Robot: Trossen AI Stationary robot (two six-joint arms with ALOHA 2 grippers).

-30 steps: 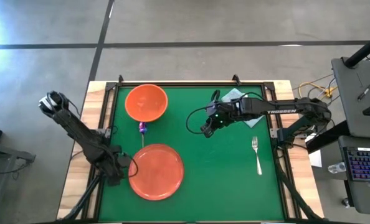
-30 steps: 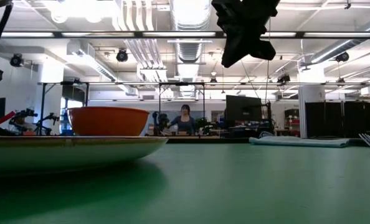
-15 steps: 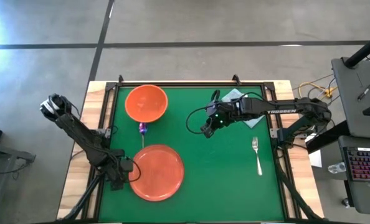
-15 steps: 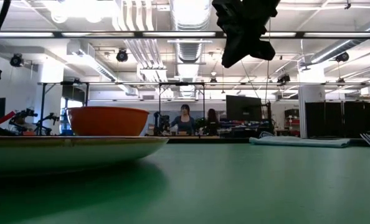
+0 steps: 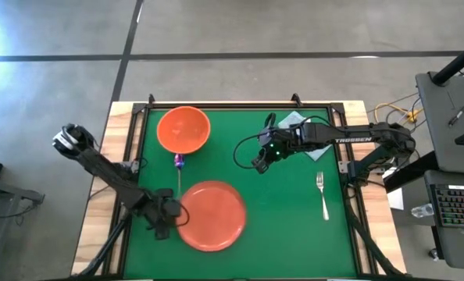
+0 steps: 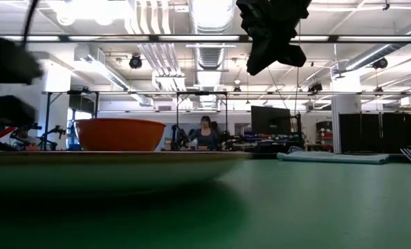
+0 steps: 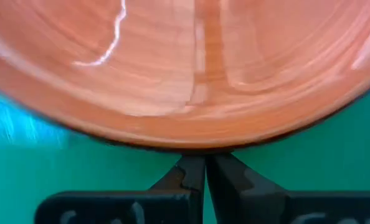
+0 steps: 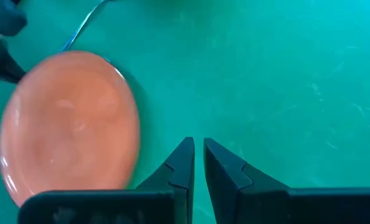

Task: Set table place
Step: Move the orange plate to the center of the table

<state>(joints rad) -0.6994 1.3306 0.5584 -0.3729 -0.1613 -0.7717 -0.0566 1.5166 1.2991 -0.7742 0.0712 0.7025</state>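
Observation:
The flat orange plate (image 5: pixel 212 226) lies on the green table (image 5: pixel 294 234) at the near left. My left gripper (image 5: pixel 169 222) is shut and stands at the plate's left rim. The orange bowl (image 5: pixel 183 129) stands at the far left, with the purple-ended spoon (image 5: pixel 178 162) lying on the table between bowl and plate. The silver fork (image 5: pixel 322 195) lies at the right. My right gripper (image 5: pixel 259 162) is shut and empty, held above the table's middle; it also shows in the low view (image 6: pixel 271 34). My left gripper presses its shut fingertips (image 7: pixel 203 168) against the plate's left rim (image 7: pixel 197 144). The fingers point steeply down at the plate's left side, low over the top. The plate lies flat on the table.
A pale blue-green folded cloth (image 5: pixel 290 119) lies at the far right, under the right arm. Bare green top stretches between the plate and the fork. People show far off in the room behind the table in the low view (image 6: pixel 205 131).
My left gripper has gone toward the table's right edge, staying shut and low. The plate has slid along the table to the right with it, staying flat. My right arm has kept still.

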